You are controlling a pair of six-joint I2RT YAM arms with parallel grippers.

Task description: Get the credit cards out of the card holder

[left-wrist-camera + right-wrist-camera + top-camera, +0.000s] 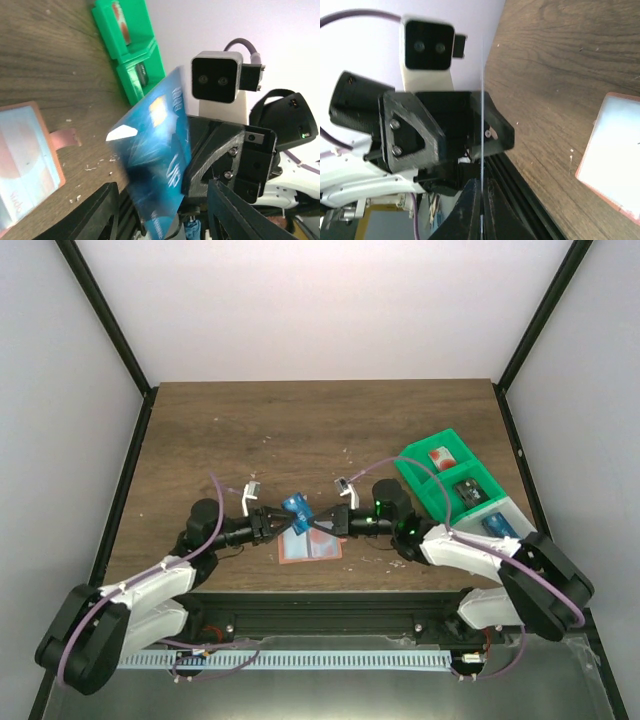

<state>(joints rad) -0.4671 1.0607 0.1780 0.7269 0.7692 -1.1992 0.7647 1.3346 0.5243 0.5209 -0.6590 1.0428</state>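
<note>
Holding blue card [160, 145] aloft: right gripper [481, 190], clamped on it; left gripper [162, 215] parted. Red card [440, 456], dark card [468, 492] lie in green tray [415, 485]; card holder [310, 548] open on table [300, 430].

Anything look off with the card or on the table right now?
Nothing damaged. The blue card hangs tilted in mid-air, pinched by the right fingers; pale flecks litter the table beside the open card holder.

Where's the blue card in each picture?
Top view: the blue card is just below the picture's middle.
Left wrist: it fills the centre, tilted.
Right wrist: only its thin edge shows, a vertical line at centre.
Shared landmark: the open card holder, lying flat nearby.
</note>
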